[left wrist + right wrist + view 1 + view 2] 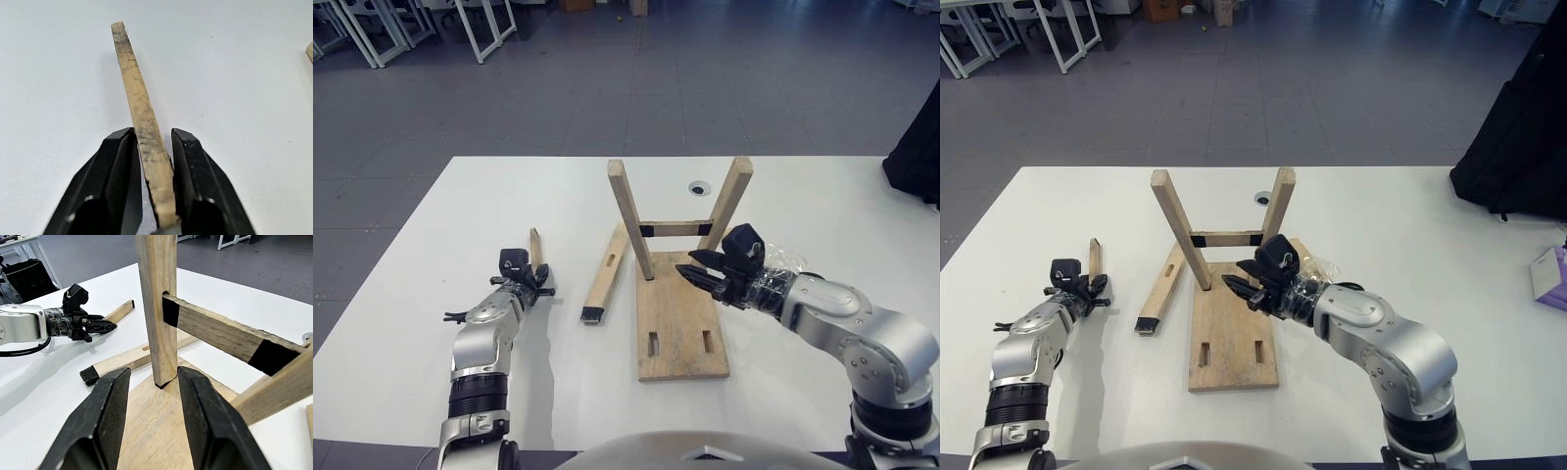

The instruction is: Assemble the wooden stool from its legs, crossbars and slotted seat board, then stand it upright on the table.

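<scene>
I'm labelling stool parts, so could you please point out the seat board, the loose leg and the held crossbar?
seat board (680, 318), left eye view, bare middle of its face.
loose leg (602, 284), left eye view, mid-length.
crossbar (140, 98), left wrist view, middle of its upper edge.

The left arm (478, 345) lies low near the table's (822, 196) left edge, forearm stretched forward, its gripper (539, 278) closed on a thin wooden crossbar (142, 103), while the right arm (862, 328) bends inward from the right edge, its gripper (689, 263) held with fingers spread.
</scene>
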You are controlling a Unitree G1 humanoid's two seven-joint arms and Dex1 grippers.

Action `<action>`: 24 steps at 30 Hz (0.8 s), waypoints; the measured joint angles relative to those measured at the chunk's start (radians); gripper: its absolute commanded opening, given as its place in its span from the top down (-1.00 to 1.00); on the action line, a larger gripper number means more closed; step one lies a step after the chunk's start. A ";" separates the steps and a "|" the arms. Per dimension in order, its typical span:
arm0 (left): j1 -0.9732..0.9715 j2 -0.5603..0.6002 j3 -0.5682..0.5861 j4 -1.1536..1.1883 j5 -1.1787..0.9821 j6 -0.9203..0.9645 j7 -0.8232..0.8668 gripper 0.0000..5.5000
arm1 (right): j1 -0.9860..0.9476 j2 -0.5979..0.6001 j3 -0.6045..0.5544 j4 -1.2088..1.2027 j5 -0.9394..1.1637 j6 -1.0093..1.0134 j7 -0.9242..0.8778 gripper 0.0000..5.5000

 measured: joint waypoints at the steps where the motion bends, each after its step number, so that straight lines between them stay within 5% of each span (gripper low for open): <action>1: 0.001 -0.001 0.002 0.007 0.000 -0.013 0.001 0.74 | -0.002 0.000 0.000 0.001 0.000 0.000 -0.002 0.36; 7: 0.046 -0.061 0.068 0.003 -0.102 -0.100 -0.025 0.84 | -0.008 0.000 0.005 0.006 0.000 0.000 -0.007 0.36; 16: 0.128 -0.032 0.308 -0.311 -1.019 0.123 -0.352 0.84 | -0.057 0.024 -0.060 0.085 0.028 -0.001 0.002 -0.02; 19: 0.127 0.020 0.332 -0.376 -1.320 0.187 -0.376 0.84 | -0.085 0.115 -0.147 0.136 0.160 0.000 -0.024 -0.02; 24: 0.086 0.039 0.243 -0.480 -1.568 0.265 -0.396 0.84 | -0.174 0.176 -0.280 0.285 0.695 -0.043 -0.137 -0.02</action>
